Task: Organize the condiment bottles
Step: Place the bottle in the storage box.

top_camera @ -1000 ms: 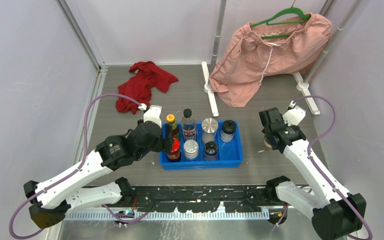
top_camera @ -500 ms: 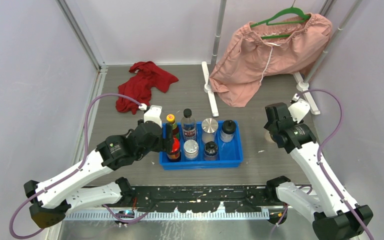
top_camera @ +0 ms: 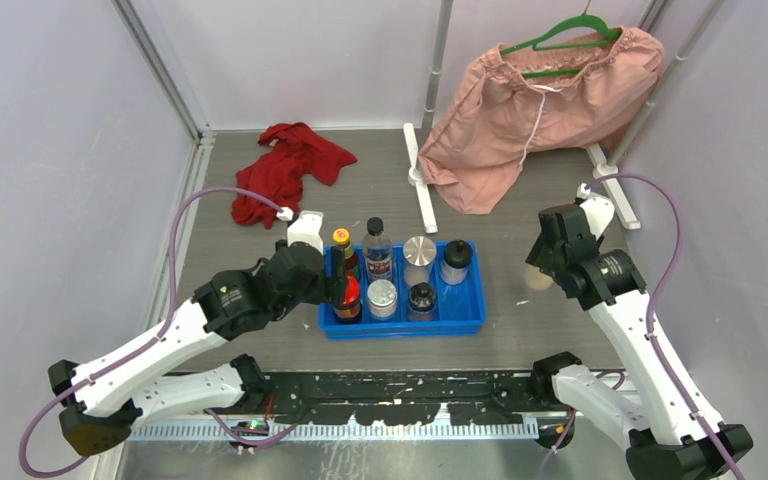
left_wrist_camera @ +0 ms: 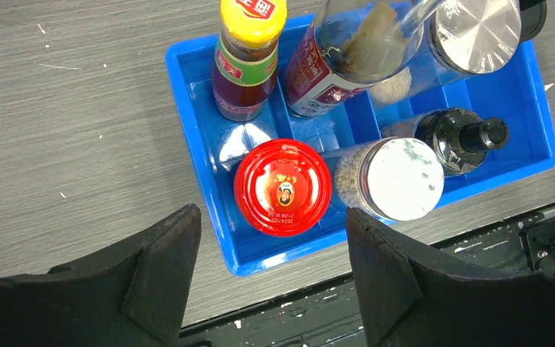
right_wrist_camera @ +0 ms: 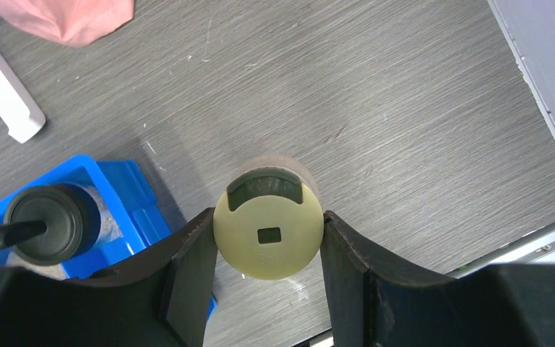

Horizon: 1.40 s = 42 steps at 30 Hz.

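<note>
Now: blue tray (top_camera: 405, 328) nearly full, its right front slot looks free. Left gripper (left_wrist_camera: 271, 217) fingers spread, hovering above and short of red-capped jar (left_wrist_camera: 282, 186) in tray's left front slot. Right gripper (right_wrist_camera: 267, 224) pinching beige bottle (right_wrist_camera: 268, 242) just right of tray; long axis vertical, cap up. Keep upright, clear rim, lower straight.

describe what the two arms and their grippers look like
The left arm and right arm have white links joined by black joints, each with a small round badge. A lilac cable loops along each. The left gripper and right gripper have broad, matte black, wedge-shaped fingers.
</note>
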### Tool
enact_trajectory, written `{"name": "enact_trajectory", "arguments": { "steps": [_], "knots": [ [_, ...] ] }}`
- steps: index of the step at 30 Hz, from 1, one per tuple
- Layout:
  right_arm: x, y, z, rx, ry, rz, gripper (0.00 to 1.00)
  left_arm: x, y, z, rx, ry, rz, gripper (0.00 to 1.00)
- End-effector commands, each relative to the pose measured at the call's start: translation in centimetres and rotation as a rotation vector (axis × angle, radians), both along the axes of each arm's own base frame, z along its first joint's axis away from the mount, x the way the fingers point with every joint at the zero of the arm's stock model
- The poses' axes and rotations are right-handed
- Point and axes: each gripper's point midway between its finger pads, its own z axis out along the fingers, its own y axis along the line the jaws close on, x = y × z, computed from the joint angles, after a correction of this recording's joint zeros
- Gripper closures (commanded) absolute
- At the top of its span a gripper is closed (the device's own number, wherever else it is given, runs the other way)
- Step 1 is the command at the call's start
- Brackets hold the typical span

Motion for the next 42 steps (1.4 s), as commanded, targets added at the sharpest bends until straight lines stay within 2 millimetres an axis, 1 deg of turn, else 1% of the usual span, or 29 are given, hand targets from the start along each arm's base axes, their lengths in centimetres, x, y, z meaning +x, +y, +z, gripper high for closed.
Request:
{"name": "enact_trajectory", "arguments": {
  "steps": [1, 9, 20, 30, 42],
  "knots": [
    [0.2, 0.9, 2.1, 0.016, -0.038, 0.088, 0.65, 0.2, 0.1, 0.4, -0.004, -0.007, 0.020, 0.26],
    [0.3, 2.7, 2.7, 0.060, -0.026, 0.194, 0.65, 0.2, 0.2, 0.5, -0.003, -0.008, 0.027, 0.27],
    [0.7, 4.7, 3.2, 0.098, -0.028, 0.282, 0.65, 0.3, 0.2, 0.3, -0.002, -0.004, 0.035, 0.27],
    [1.0, 7.6, 3.9, 0.051, -0.044, 0.347, 0.65, 0.2, 0.3, 0.3, -0.002, -0.001, 0.039, 0.27],
    [0.8, 11.4, 3.8, 0.019, -0.058, 0.422, 0.65, 0.2, 0.5, 0.2, 0.001, 0.000, 0.043, 0.27]
  ]
}}
